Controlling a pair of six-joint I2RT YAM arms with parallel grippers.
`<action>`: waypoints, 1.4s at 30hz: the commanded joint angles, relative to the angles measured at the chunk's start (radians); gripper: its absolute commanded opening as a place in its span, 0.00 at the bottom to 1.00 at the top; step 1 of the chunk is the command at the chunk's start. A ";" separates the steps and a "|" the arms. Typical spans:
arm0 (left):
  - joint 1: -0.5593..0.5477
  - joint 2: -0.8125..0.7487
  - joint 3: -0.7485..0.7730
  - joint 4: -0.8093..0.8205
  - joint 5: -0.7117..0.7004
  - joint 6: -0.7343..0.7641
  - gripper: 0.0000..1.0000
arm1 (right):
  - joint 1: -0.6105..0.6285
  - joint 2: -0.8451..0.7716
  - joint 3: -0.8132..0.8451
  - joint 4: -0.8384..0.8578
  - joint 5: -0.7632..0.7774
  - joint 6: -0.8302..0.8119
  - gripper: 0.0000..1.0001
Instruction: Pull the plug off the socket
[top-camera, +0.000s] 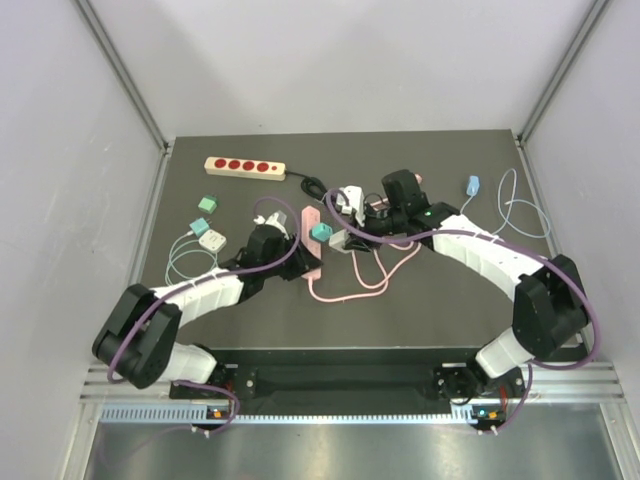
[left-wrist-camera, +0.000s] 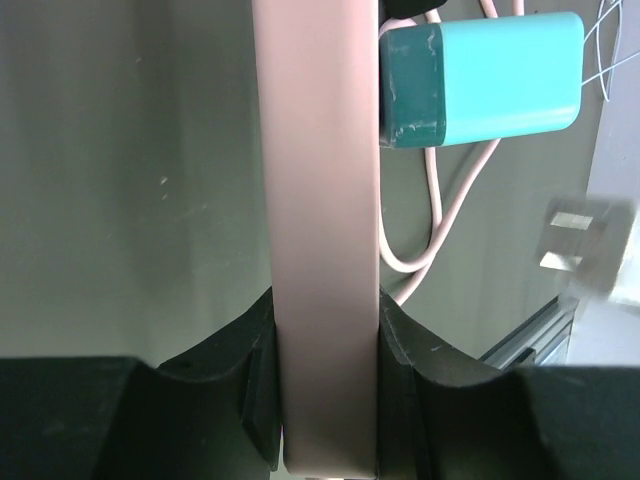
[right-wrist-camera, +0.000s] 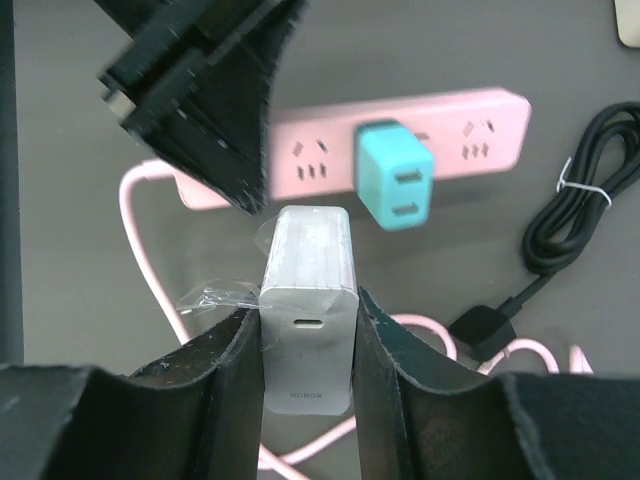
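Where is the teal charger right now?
In the top view the teal charger sits centrally, plugged into the pink power strip that the left gripper holds, left of the white charger.

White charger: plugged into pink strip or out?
Out: right gripper holds white charger apart from pink strip; teal charger plugged in.

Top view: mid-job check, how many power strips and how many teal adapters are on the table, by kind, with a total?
Power strips: 2, the pink strip and the beige strip
Teal adapters: 2, the plugged adapter on the pink strip and the loose adapter at the left
Total: 4
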 joint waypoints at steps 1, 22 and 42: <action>0.021 -0.078 -0.034 0.109 0.030 0.037 0.00 | -0.062 -0.041 0.072 0.025 -0.113 -0.013 0.00; 0.043 -0.169 -0.078 0.190 -0.003 0.063 0.00 | -0.532 0.120 0.096 0.147 0.178 0.574 0.00; 0.044 -0.195 -0.106 0.230 0.006 0.061 0.00 | -0.748 0.476 0.394 -0.020 0.347 0.657 0.12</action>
